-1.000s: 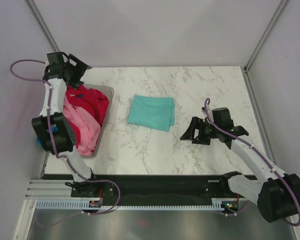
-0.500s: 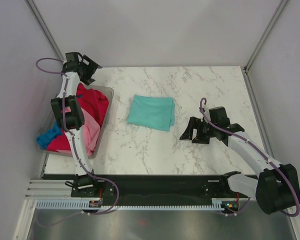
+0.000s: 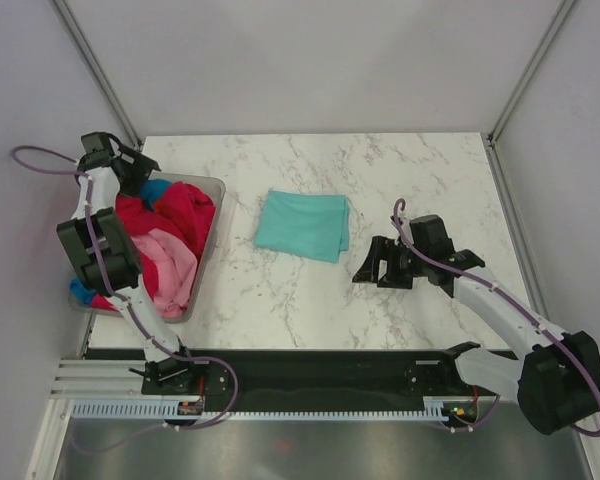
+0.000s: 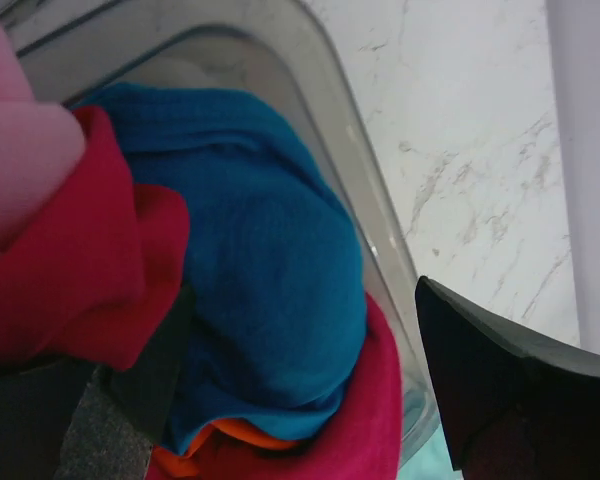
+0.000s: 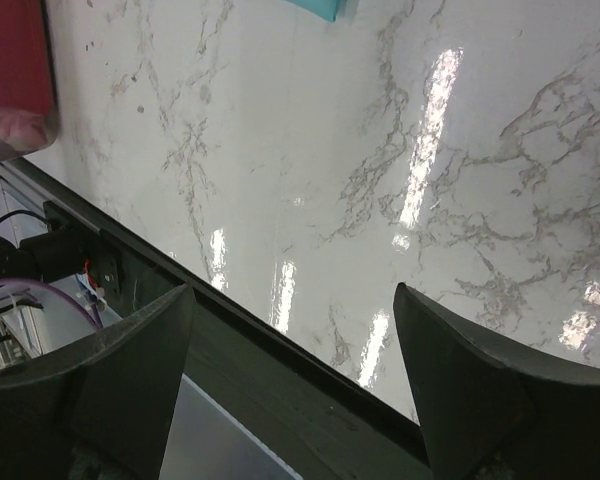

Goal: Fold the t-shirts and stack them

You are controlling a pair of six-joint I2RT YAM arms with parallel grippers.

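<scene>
- The t-shirts lie in two places: one teal t-shirt [image 3: 302, 225] is folded into a flat rectangle on the marble table [image 3: 310, 290], near the grey tub [image 3: 216, 212] on its right side and not touching it.
- The others are heaped loose inside the tub. A red t-shirt [image 3: 188, 208] fills the far half, a pink t-shirt [image 3: 170, 255] the near half, and a blue t-shirt [image 4: 270, 270] is bunched in the far corner.
- In the left wrist view we see a sliver of orange cloth [image 4: 220, 445] under the blue one, and the blue one pressed against the tub's clear wall.
- The left gripper [image 3: 135, 168] hangs over the tub's far corner, just above the blue t-shirt. Its fingers are spread wide and we see nothing clamped between them.
- The right gripper [image 3: 375, 270] is well apart from the tub, beyond the teal t-shirt, low over bare marble. Its fingers [image 5: 470, 390] stand wide apart, with only the tabletop between them.
</scene>
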